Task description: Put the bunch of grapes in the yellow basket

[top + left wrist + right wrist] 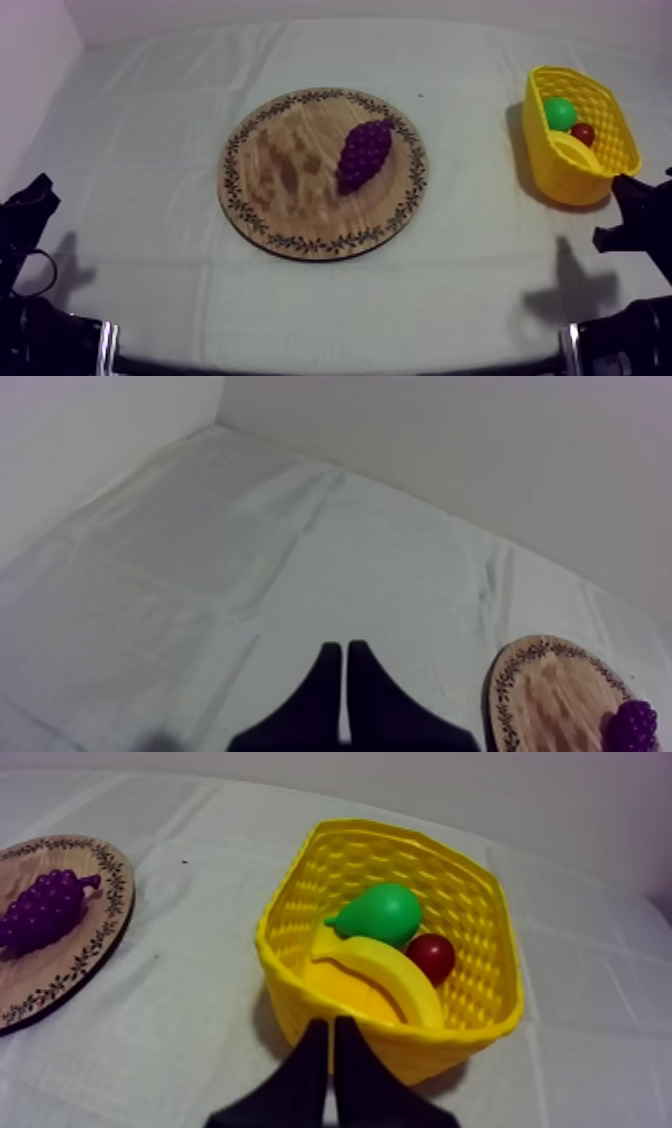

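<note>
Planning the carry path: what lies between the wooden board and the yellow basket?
Only bare cloth between the wooden board and the yellow basket, plus a tiny dark speck near the board. Top and right wrist views show it.

Both arms sit low, one at each side. The left arm (35, 330) lies at the top view's left edge, with the left gripper (35, 195) pointing inward. In its wrist view the two black fingers (322, 681) lie pressed together as a narrow wedge. The right arm (635, 335) mirrors it at the right edge. The right gripper (630, 200) likewise has its fingers (310, 1064) closed together, holding nothing.
</note>
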Robot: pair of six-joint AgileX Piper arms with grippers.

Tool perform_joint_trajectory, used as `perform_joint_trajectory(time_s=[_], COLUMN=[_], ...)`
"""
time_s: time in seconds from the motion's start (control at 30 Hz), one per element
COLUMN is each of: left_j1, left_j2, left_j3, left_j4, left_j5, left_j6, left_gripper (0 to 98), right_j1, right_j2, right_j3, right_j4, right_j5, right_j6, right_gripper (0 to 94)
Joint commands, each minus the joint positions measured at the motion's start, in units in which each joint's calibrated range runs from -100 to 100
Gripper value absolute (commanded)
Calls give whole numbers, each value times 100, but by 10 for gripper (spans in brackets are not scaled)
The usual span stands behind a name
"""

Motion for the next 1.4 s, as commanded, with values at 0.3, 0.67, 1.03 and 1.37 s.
perform_joint_trajectory(time_s=[0.3,0.67,1.03,1.37], left_j1=[-1,-1,-1,-1], left_j2=[3,3,3,3], left_j3=[4,4,4,4], left_j4=[1,1,1,1], left_j5=[3,3,3,3], left_j6=[0,0,0,0], left_gripper=[0,0,0,0], right_j1=[49,-51,-1140,-1911], right_j2=[-7,-7,209,1703], right_j3=[4,4,-328,-2082], right_j4=[21,21,361,732], right_j5=[16,16,404,1136], right_j6=[-157,-796,-516,-1127], right_gripper=[5,4,4,4])
